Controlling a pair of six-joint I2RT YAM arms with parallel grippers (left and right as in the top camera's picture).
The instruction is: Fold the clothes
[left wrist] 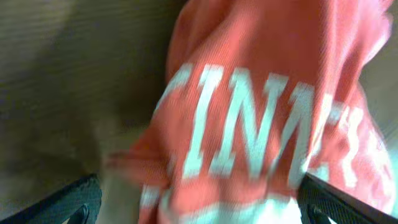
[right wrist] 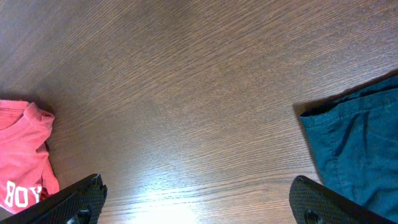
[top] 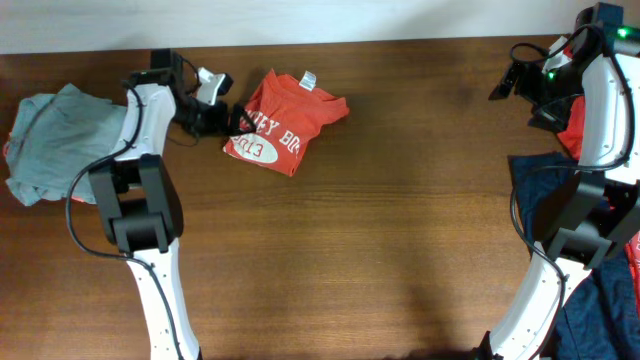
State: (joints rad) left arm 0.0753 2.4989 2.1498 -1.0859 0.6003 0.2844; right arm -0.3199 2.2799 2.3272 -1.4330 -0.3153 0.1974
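**Step in hand:** folding the orange-red T-shirt [top: 285, 122], which lies as a compact packet toward 11 o'clock on the table [top: 400, 230], lettering up. Your left gripper [top: 238, 120] stands at the packet's 9 o'clock edge, jaws spread and pinching nothing. In the left wrist view the cloth fills the gap between them. The next move likely calls for a clean pinch on that edge, all layers together. Your right gripper [right wrist: 199, 208] hovers spread over bare wood, with the navy garment [right wrist: 360, 143] at 3 o'clock in its wrist view.

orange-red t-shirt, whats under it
The orange-red T-shirt lies folded on the wooden table, bare wood showing beside it. Anything directly beneath is covered by its fabric and cannot be seen.
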